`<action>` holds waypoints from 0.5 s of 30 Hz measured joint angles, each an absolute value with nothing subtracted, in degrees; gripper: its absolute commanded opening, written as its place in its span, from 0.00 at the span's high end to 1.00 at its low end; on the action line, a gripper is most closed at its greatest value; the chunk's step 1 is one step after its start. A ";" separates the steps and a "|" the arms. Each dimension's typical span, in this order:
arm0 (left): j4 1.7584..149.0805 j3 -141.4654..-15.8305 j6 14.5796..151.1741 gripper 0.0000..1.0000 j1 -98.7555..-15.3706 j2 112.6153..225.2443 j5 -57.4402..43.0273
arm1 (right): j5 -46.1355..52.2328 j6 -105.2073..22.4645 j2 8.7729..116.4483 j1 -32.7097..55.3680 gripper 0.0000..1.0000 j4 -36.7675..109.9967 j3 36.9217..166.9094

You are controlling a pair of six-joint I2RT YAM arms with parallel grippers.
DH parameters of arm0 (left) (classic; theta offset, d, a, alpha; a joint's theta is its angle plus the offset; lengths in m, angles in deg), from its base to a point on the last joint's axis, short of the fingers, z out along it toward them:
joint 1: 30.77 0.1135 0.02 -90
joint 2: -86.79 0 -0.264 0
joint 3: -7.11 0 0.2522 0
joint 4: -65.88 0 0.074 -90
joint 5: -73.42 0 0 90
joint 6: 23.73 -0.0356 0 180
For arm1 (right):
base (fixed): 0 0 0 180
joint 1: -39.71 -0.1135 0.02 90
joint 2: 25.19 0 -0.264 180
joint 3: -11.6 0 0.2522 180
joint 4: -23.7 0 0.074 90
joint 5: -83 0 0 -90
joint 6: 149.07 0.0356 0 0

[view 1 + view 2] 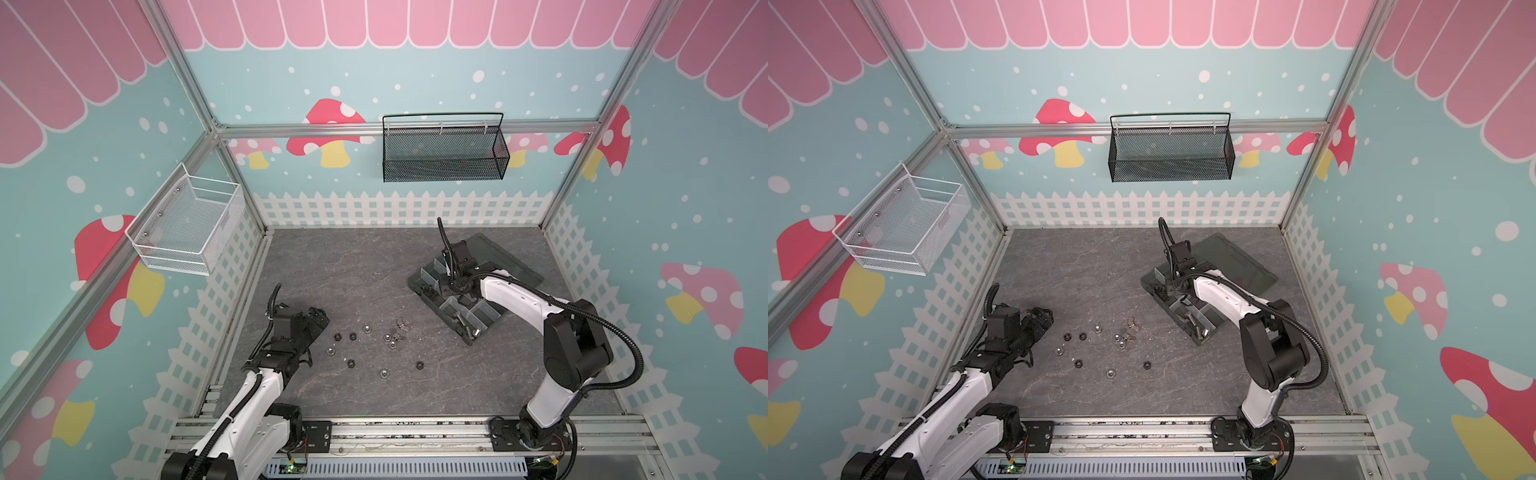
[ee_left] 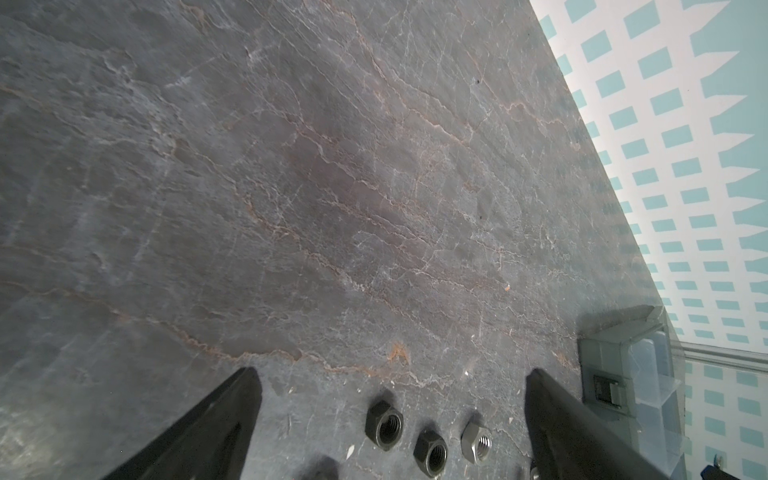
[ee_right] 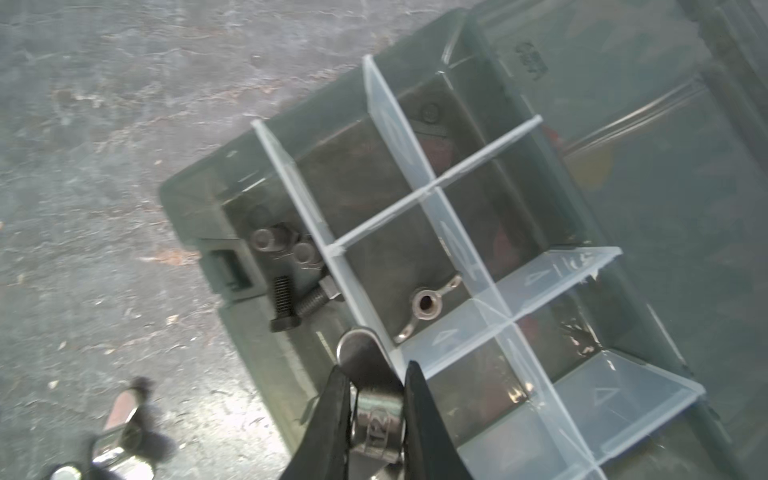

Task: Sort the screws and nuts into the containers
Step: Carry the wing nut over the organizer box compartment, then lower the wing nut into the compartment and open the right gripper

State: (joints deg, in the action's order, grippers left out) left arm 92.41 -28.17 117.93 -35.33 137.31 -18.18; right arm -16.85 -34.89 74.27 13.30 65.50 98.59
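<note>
The right gripper (image 3: pixel 375 370) is pinched shut on a silver wing nut (image 3: pixel 376 419) whose body bears a stamp that reads like "12". It hangs over the containers (image 3: pixel 187 199), the open grey organizer at 2 o'clock on the table (image 1: pixel 332 266). Black and silver screws (image 3: pixel 282 303) lie in the corner compartment by the latch (image 3: pixel 226 266), with a second wing nut (image 3: pixel 424 306) in the next one. A moulded mark on the lid (image 3: pixel 530 62) is too blurred to read. The left gripper (image 2: pixel 392 374), jaws spread wide and holding nothing, hovers at 9 o'clock beside loose nuts (image 2: pixel 384 424).
</note>
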 measured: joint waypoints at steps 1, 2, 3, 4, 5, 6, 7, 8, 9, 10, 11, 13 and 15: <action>92.39 -28.17 117.93 0.00 -35.33 137.33 -18.14 | -16.85 -35.08 74.34 13.84 1.00 65.28 98.59; 92.37 -28.17 117.93 0.00 -35.33 137.37 -18.03 | -16.85 -35.35 74.49 14.35 1.00 65.06 98.62; 92.37 -28.17 117.93 0.00 -35.33 137.40 -18.01 | -16.81 -35.61 74.77 14.78 1.00 64.84 98.66; 92.33 -28.17 117.95 0.00 -35.33 137.44 -18.01 | -16.72 -35.94 75.21 15.13 1.00 64.84 98.83; 92.28 -28.17 117.93 0.00 -35.33 137.48 -18.01 | -16.65 -36.26 75.76 15.42 1.00 64.78 99.08; 92.26 -28.17 117.93 0.00 -35.33 137.48 -17.99 | -16.61 -36.48 76.24 15.70 1.00 64.62 99.25; 92.22 -28.17 117.93 0.00 -35.33 137.48 -17.99 | -16.65 -36.90 76.96 15.88 1.00 64.58 99.53; 92.22 -28.17 117.93 0.00 -35.33 137.48 -18.01 | -16.57 -37.25 77.50 16.05 1.00 64.56 99.82; 92.22 -28.17 117.93 0.00 -35.33 137.48 -17.99 | -16.57 -37.62 78.20 16.12 1.00 64.47 100.26; 92.22 -28.17 117.95 0.00 -35.33 137.48 -17.99 | -16.52 -38.03 79.23 16.29 1.00 64.43 100.89; 92.20 -28.17 117.93 0.00 -35.33 137.48 -17.99 | -16.50 -38.25 79.69 16.45 1.00 64.38 101.17; 92.22 -28.17 117.93 0.00 -35.33 137.48 -17.99 | -16.48 -38.89 80.72 16.60 0.98 64.27 101.70; 92.20 -28.17 117.93 0.00 -35.33 137.46 -18.01 | -16.48 -39.35 81.33 16.82 0.96 64.27 102.14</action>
State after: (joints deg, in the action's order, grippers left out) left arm 92.20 -28.17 117.93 -35.33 137.46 -18.01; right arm -16.48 -39.35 81.33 16.82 64.27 102.14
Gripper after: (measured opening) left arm 0.996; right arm 0.191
